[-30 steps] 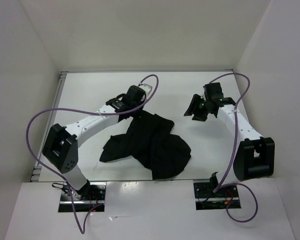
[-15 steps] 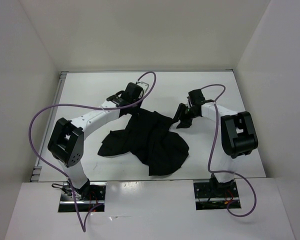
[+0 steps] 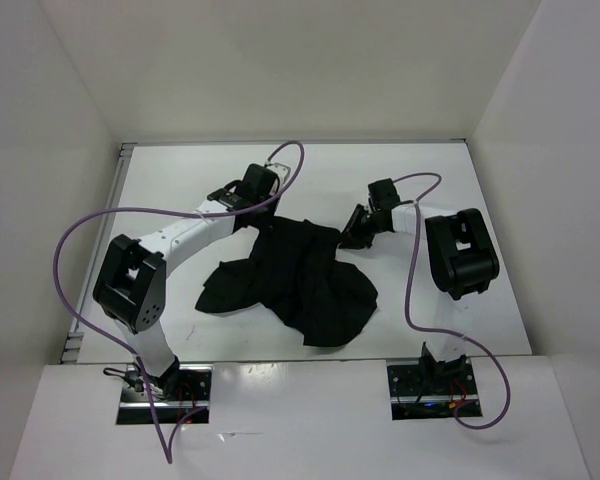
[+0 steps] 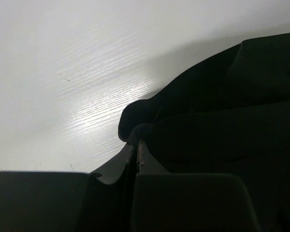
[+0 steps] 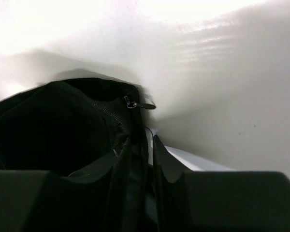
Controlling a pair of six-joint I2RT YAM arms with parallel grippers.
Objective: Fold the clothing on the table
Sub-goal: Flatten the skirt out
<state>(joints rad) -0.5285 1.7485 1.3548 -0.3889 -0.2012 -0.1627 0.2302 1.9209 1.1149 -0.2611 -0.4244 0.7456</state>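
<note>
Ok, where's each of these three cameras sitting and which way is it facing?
Top external: above and behind the robot, facing down at the table and black skirt; the left arm and right arm show.
Left wrist: on the left arm, facing along its shut left tool, which pinches the skirt.
Right wrist: on the right arm, facing along the right tool, fingers astride the skirt's zipper edge.
Shared: both wrist views share the skirt's edge on the white table.

Soft, matte black cloth skirt (image 3: 300,285) on a glossy white table (image 4: 87,72) with faint woodlike grain beyond matte black plastic fingers (image 4: 183,203); shiny metal zipper pull (image 5: 135,104) just ahead of fingertips.
</note>
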